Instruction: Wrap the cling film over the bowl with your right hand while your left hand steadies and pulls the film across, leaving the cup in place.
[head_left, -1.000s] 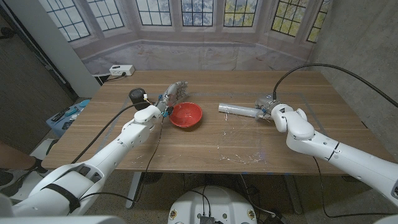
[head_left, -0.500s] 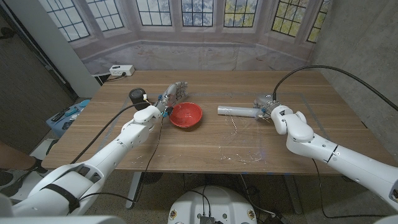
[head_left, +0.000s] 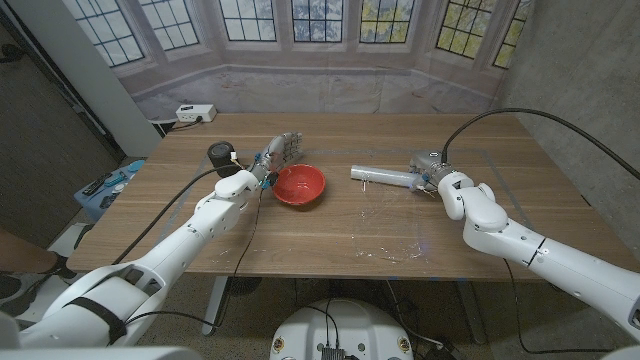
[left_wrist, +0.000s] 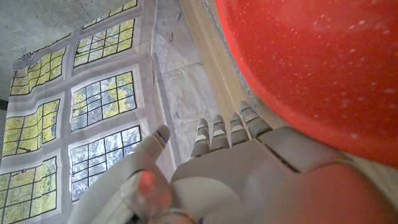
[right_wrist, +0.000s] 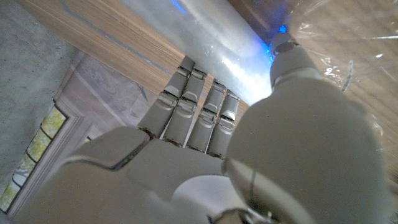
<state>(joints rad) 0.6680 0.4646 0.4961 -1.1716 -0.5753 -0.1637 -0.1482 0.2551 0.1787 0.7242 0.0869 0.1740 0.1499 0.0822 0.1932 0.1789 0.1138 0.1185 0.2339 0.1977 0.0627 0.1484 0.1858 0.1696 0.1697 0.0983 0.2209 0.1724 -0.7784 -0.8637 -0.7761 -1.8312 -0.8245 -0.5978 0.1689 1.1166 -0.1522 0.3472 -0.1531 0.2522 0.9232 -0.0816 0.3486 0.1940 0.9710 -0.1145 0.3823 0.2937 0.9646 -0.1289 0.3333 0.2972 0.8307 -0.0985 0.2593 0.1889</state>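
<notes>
1. Since the earlier frames the loose film on the tabletop (head_left: 500, 215) near the roll has shifted a little; the roll, the bowl and both hands sit about where they were.
2. Cling film roll (head_left: 385, 177) lies on its side right of centre, its long axis running nearly left to right across the tabletop, free end pointing toward the bowl.
3. Right hand (head_left: 432, 168) grips the roll's right end; in the right wrist view the fingers (right_wrist: 186, 106) wrap over the shiny tube (right_wrist: 205, 43).
4. Thin, crinkled film (head_left: 385, 250) lies spread on the wood in front of the roll.
5. Red bowl (head_left: 299, 185) stands upright left of centre, well apart from the roll.
6. Left hand (head_left: 277, 152) stands just beside the bowl's left rear rim, fingers extended and apart, holding nothing.
7. Dark cup (head_left: 221, 153) stands left of that hand, near the bowl.
</notes>
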